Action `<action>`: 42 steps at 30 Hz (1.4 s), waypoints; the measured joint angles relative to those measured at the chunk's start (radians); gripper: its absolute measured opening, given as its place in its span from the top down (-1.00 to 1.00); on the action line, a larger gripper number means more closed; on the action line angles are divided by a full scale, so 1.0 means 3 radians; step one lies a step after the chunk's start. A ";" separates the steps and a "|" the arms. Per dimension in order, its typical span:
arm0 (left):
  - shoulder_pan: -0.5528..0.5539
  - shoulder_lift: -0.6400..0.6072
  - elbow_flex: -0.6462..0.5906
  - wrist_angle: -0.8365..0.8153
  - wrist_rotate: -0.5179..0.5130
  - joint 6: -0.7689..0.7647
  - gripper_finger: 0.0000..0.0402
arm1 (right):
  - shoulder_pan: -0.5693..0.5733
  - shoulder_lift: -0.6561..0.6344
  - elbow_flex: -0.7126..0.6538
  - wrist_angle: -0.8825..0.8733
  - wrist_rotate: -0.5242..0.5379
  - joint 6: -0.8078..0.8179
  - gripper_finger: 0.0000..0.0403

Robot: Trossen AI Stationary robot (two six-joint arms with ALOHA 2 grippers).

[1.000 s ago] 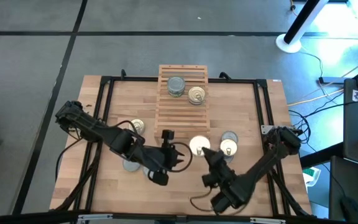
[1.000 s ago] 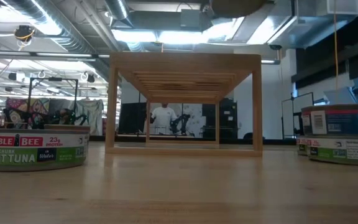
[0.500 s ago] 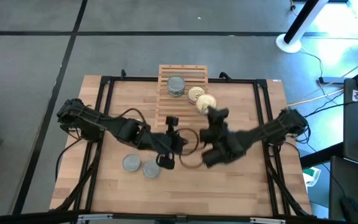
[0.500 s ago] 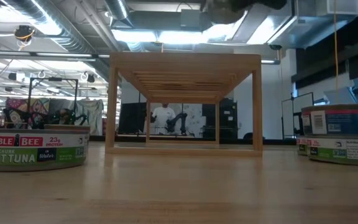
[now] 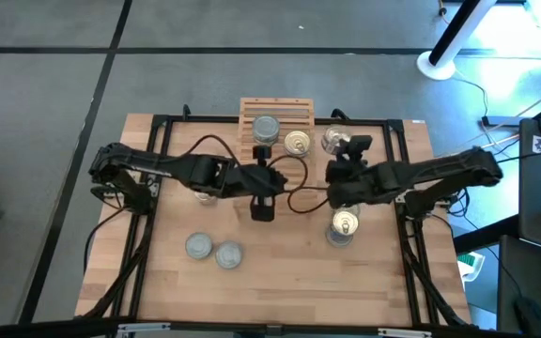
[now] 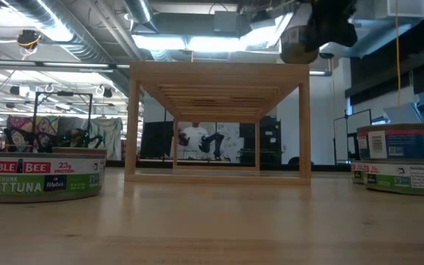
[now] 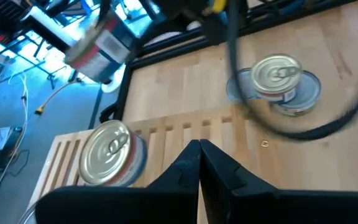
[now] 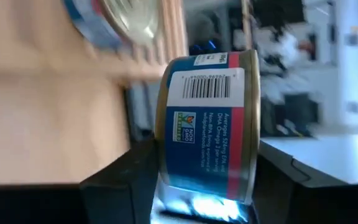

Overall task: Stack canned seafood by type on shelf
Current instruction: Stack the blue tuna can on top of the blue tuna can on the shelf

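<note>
High view: the right end effector was clamped on a gold-topped tin, held in the air just off the right edge of the slatted wooden shelf. In the right wrist view that tin sat between the two dark fingers, its blue and red label with a barcode facing the camera. The low view showed the same tin raised above the shelf's right top corner.

The left end effector had its fingers pressed together and held nothing; it hung over the front part of the shelf. In the left wrist view its closed fingertips pointed toward the slats, with a gold pull-tab tin on the shelf ahead of it and to one side.

Beyond the left end effector, two tins stood on the shelf: a silver-topped tin and a gold-topped one just beside it. Near the right end effector, toward the front of the worktop, a pair of silver-topped tins with a gold pull-tab tin on top stood on the wood. Well apart from both, two silver-topped tins lay side by side at the front left. A Bumble Bee chunk light tuna tin showed at the left of the low view.
</note>
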 joint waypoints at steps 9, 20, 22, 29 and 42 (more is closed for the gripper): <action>0.0116 0.0000 0.0000 0.0049 0.0008 0.0001 0.99 | -0.0248 -0.0365 -0.0516 0.2207 -0.0705 -0.1689 0.02; 0.0321 0.0010 0.0000 0.0123 0.0210 0.0011 0.99 | -0.0587 -0.0042 -0.0555 0.2724 -0.1211 -0.2370 0.02; 0.0369 0.0010 0.0000 0.0124 0.0257 0.0011 0.99 | -0.0589 0.0010 -0.0555 0.2766 -0.1253 -0.2428 0.02; 0.0542 0.0011 0.0000 0.0174 0.0621 0.0006 0.99 | -0.0676 0.0014 -0.0554 0.2801 -0.1295 -0.2550 0.02; 0.0791 0.0015 -0.0228 0.0361 0.0721 0.0007 0.98 | -0.0850 0.0012 -0.0553 0.2842 -0.1615 -0.2548 0.02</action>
